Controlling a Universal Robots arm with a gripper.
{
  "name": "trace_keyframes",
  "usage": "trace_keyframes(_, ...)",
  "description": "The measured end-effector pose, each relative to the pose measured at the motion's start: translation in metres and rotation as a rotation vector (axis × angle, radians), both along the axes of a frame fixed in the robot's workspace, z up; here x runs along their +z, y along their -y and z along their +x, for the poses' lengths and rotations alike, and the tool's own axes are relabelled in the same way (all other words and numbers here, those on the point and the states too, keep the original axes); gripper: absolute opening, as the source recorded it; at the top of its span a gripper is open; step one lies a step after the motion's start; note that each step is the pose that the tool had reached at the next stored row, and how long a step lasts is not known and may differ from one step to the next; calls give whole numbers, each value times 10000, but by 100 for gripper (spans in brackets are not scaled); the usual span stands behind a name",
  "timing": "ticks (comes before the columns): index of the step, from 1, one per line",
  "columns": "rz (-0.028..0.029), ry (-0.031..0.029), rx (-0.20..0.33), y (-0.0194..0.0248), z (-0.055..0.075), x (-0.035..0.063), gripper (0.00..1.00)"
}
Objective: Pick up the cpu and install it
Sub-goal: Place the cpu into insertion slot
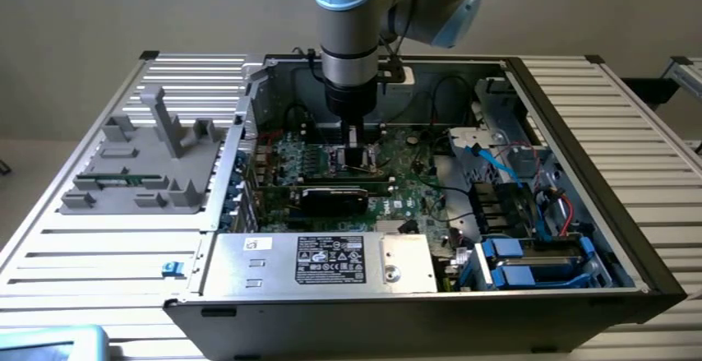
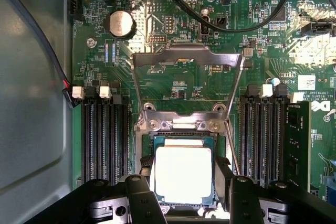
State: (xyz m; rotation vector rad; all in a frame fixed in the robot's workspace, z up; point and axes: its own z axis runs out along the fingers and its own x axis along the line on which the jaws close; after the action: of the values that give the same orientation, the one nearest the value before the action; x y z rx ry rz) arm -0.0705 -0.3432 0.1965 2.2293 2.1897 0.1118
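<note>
Slatted metal makes up the counter, and an open computer case lies on it with its side panel off. A grey plastic fixture sits on the slats at the exterior view's left. A large silver box with a white label fills the near corner of the case.

From above, the robot arm reaches straight down into the case. Its end effector is low over the green motherboard, just behind a black card.

The wrist view looks down on that board. Rows of dark memory slots run along both sides of the socket, and its metal load plate is swung up and open. A round coin battery and black cables lie beyond it.

The cpu — bright silver top, thin green rim — sits squarely within the socket's frame. Whether it is seated or a touch above, I cannot tell.

The end effector straddles it — the black fingers are set against two opposite edges of the chip, closed on it at the chip's own width.
</note>
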Motion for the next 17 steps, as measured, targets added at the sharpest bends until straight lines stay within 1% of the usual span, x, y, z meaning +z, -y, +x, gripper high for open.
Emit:
trace_keyframes(4, 21, 5, -12, 0, 1, 0, 54)
trace_keyframes(17, 22, 6, -13, 0, 0, -1, 54)
